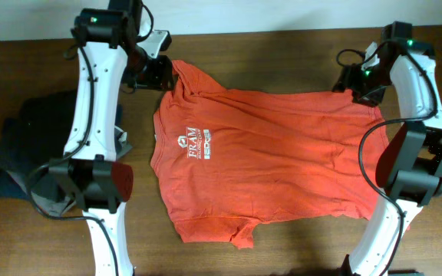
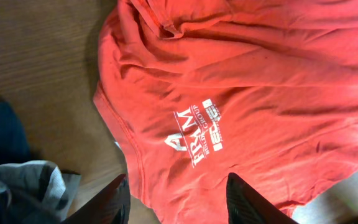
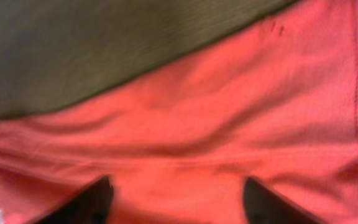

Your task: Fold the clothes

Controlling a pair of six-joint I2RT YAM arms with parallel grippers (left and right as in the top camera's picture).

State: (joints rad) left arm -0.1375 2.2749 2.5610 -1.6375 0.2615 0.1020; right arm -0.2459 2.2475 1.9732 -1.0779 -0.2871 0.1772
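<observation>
Red-orange cotton T-shirt point(image 1: 259, 146) lies spread, unfolded; left hand point(image 2: 176, 182) and right hand point(image 3: 178, 182) gape empty; next probably pinching its upper edge.

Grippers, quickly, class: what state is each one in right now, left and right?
Left gripper: open, fingers apart over the T-shirt, holding nothing.
Right gripper: open, fingers apart over the T-shirt near its edge, holding nothing.

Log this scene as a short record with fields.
shirt: red-orange shirt spread out on table, not yet folded, lettering facing up
left hand: left hand open, by a sleeve
right hand: right hand open, low over the shirt's edge
other: dark pile on the table, off the shirt
</observation>
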